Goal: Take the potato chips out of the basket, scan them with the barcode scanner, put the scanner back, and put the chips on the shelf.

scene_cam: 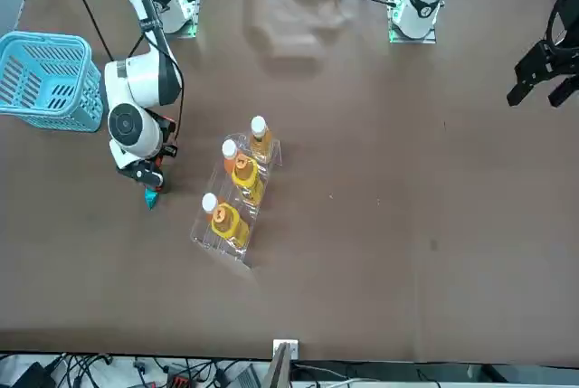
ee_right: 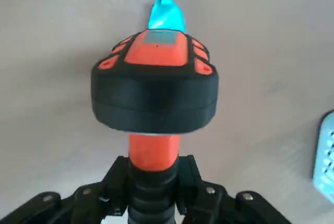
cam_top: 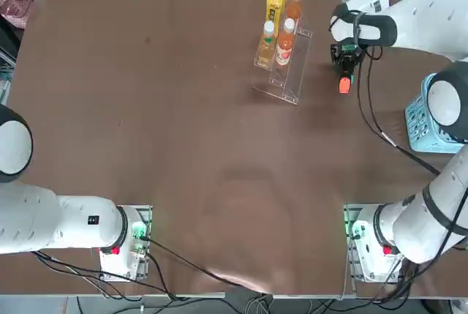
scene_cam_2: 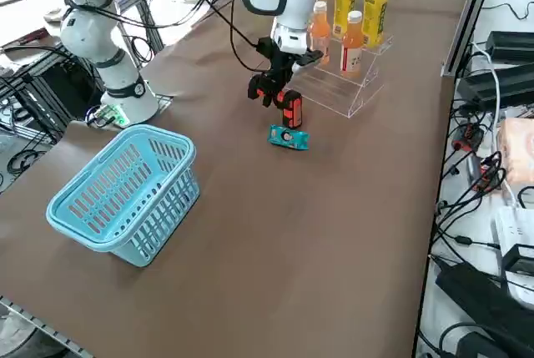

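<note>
Clear acrylic stepped shelf (cam_top: 289, 93), one: on the brown table (cam_top: 183, 109), to the left of the fingers and apart from them, its near end about level with them and the rest running farther from the arm bases.

Bottles, five, upright on the shelf tiers, left of the fingers: two yellow with yellow-orange caps (scene_cam_2: 376, 7); two orange with white caps (scene_cam_2: 351, 45); one amber with a white cap (cam_top: 266, 47).

Right gripper (cam_top: 346, 71), one: low over the table, between shelf and basket. Fingers (ee_right: 119, 182) drawn in on the scanner's handle, one to each side, parted only by the width of that grip.

Barcode scanner (ee_right: 155, 96), one: black head with orange-red panels, orange-red neck. Handle held between the fingers; head projecting beyond the fingertips.

Potato chips (scene_cam_2: 289, 137), one small teal packet: on the table, out of the basket, past the fingertips and close by the scanner head, which partly covers it in the wrist view. Not in the fingers' hold.

Basket (scene_cam_2: 171, 199), one, light blue plastic, slatted sides: on the table, right of the fingers and well apart, set nearer the arm bases.
</note>
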